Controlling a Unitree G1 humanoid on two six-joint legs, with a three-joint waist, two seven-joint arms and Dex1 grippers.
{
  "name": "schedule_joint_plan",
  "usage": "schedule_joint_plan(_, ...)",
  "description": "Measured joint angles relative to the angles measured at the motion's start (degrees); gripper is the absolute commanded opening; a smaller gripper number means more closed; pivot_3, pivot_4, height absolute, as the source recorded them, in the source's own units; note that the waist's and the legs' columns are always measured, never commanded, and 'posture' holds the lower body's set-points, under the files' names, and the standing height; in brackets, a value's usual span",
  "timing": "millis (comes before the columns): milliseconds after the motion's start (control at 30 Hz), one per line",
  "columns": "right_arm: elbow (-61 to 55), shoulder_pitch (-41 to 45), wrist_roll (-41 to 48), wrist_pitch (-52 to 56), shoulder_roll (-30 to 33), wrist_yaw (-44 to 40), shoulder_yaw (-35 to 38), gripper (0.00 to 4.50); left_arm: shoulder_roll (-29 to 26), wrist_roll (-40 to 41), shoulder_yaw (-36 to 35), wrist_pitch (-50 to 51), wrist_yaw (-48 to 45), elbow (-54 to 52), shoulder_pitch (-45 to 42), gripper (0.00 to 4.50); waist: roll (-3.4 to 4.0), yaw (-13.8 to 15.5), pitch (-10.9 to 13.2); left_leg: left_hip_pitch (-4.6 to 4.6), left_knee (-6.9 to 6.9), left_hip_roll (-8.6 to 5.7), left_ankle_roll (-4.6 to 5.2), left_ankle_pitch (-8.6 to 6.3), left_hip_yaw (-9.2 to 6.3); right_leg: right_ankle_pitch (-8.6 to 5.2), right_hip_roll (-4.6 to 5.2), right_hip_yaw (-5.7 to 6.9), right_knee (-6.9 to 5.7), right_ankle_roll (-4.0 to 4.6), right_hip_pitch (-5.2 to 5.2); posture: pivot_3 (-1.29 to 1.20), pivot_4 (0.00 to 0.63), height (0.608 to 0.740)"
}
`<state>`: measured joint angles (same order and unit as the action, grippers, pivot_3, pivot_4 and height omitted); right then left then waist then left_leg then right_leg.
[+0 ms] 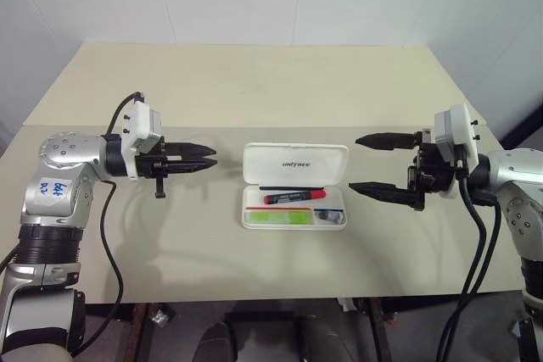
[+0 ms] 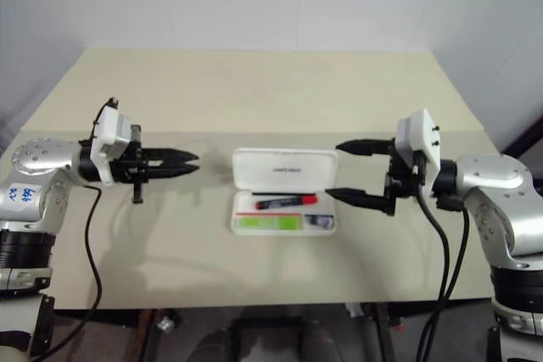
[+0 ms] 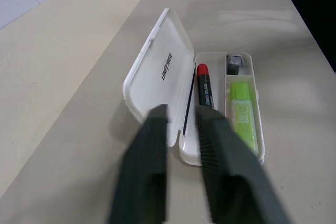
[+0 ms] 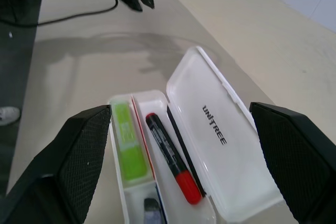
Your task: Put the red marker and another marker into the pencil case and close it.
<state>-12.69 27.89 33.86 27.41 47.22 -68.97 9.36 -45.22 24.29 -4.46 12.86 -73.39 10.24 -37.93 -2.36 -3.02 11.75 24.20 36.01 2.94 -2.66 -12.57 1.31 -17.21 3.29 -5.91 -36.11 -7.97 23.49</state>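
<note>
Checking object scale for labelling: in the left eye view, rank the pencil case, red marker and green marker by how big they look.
1. pencil case, open, clearly largest.
2. red marker and green marker: about equal in length, the green one thicker; too close to rank.

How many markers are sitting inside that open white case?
2. The red marker lies in the compartment next to the raised lid of the pencil case; the lime-green marker lies in the front compartment, beside a small grey stub.
</note>
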Motion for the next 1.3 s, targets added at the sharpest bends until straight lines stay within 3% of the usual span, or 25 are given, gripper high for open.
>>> schedule_joint_plan(267, 0.8, -1.9, -0.7, -0.1, 1.1, -0.4, -0.3, 4.5, 3.0, -3.1, 0.4, -1.1, 6.5, 4.0, -1.8, 0.03, 0.0, 0.1, 0.0, 0.01, 0.03, 0.0, 0.0, 0.0, 0.0, 0.02, 0.0, 0.0, 0.0, -0.03, -0.01, 0.0, 0.15, 0.74)
schedule_joint_plan(467, 0.2, -3.1, -1.1, 0.2, 1.5, 0.2, -0.4, 4.5, 9.3, -9.3, 2.4, -2.6, 17.3, 10.4, -4.9, 0.03, 0.0, 0.7, 0.0, 0.0, 0.12, -0.02, 0.0, 0.0, 0.0, 0.05, 0.0, -0.02, -0.06, -0.09, -0.02, 0.0, 0.15, 0.74)
schedule_joint_plan(700, -0.5, -3.6, -1.0, 1.8, 1.8, 1.1, -0.4, 4.5, 13.4, -14.4, 5.6, -6.1, 20.5, 18.4, -9.6, 0.03, 0.0, 1.3, 0.0, 0.01, 0.07, -0.03, 0.0, 0.0, 0.0, 0.05, 0.0, -0.02, 0.01, -0.08, -0.01, 0.0, 0.15, 0.74)
schedule_joint_plan(900, -2.2, -3.7, -0.6, 2.7, 1.8, 2.5, -0.5, 4.5, 18.4, -14.9, 7.1, -9.0, 18.0, 21.5, -10.6, 0.03, 0.0, 1.5, 0.0, 0.06, 0.04, -0.04, 0.0, 0.0, 0.0, 0.06, 0.0, -0.01, 0.09, -0.09, -0.01, 0.0, 0.15, 0.74)
schedule_joint_plan(1300, -2.5, -3.6, -0.5, 2.7, 1.0, 3.6, -1.7, 4.5, 19.6, -12.4, 7.5, -12.4, 7.8, 17.3, -9.2, 0.03, 0.0, 1.4, 0.0, 0.05, 0.02, -0.04, 0.0, 0.0, 0.0, 0.06, 0.0, -0.02, 0.1, -0.1, -0.02, 0.0, 0.15, 0.74)
